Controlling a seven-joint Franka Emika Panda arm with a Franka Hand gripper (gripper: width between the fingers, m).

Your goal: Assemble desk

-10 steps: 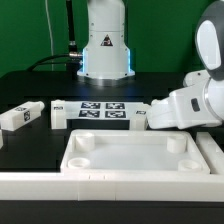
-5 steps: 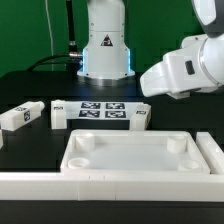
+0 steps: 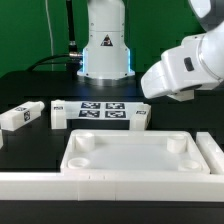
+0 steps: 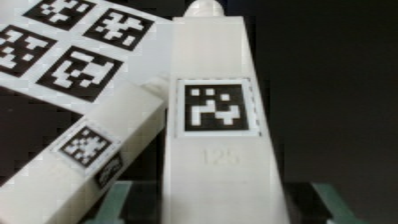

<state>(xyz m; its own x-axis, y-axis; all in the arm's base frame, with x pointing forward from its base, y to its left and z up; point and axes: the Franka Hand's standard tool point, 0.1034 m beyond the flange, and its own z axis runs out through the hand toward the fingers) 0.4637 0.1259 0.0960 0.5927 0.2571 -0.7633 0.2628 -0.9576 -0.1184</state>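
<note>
The white desk top, a tray with a raised rim and round corner sockets, lies at the front of the table. Behind it lie three white tagged legs. A fourth leg runs lengthwise between my fingers, its tag facing the wrist camera. My gripper is shut on this leg. In the exterior view the arm's hand hangs above the table at that view's right and hides the fingers and most of the held leg. Below the held leg, the wrist view shows another leg on the table.
The marker board lies between the legs at the back. A low white border wall runs along the front and up the exterior view's right side. The robot's base stands behind the marker board.
The hand has risen from low beside the desk top's far right corner. Over the last half second it barely moved.
</note>
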